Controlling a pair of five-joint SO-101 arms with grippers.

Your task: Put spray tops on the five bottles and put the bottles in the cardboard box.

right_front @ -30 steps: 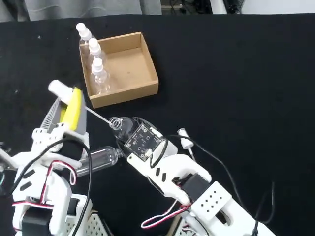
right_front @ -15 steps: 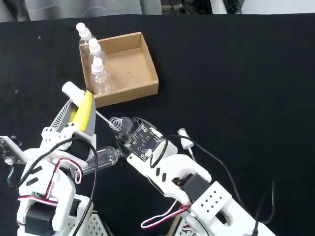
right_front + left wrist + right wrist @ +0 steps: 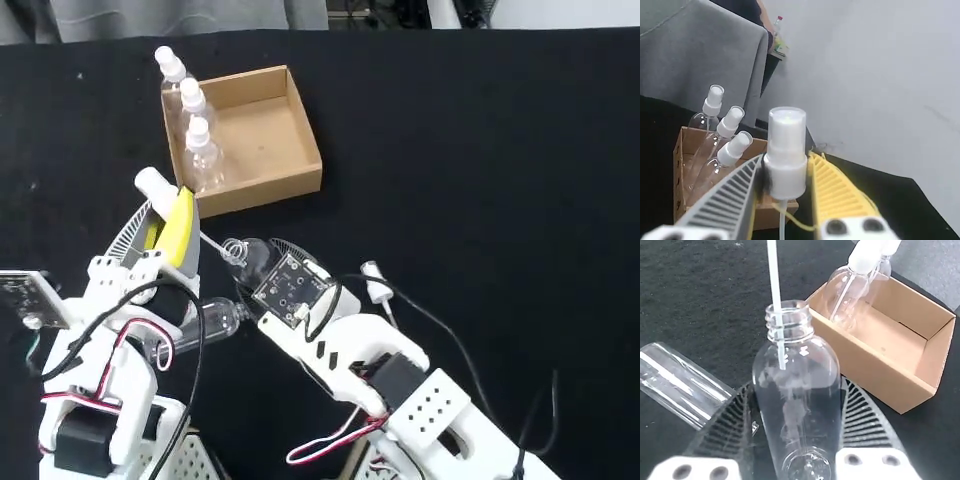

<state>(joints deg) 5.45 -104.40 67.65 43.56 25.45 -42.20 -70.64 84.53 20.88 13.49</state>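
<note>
My left gripper (image 3: 168, 208) (image 3: 785, 175) is shut on a white spray top (image 3: 152, 183) (image 3: 786, 150). Its thin dip tube (image 3: 212, 243) (image 3: 775, 300) slants down into the open neck of a clear bottle (image 3: 250, 258) (image 3: 800, 405). My right gripper (image 3: 262, 258) (image 3: 796, 386) is shut on that bottle, neck pointing toward the cardboard box (image 3: 300, 130) (image 3: 865, 375). Three capped bottles (image 3: 200, 150) (image 3: 722, 145) lean along the box's left wall. A second open bottle (image 3: 205, 322) (image 3: 675, 375) lies on the black table between the arms. A loose spray top (image 3: 376, 280) lies right of the right arm.
The black table (image 3: 480, 180) is bare to the right of the box. The right half of the box floor holds nothing. Grey cloth (image 3: 700, 40) hangs behind the table's far edge.
My left gripper has carried the spray top to the right, closer to the held bottle and the box front. The right arm and its bottle have stayed still.
</note>
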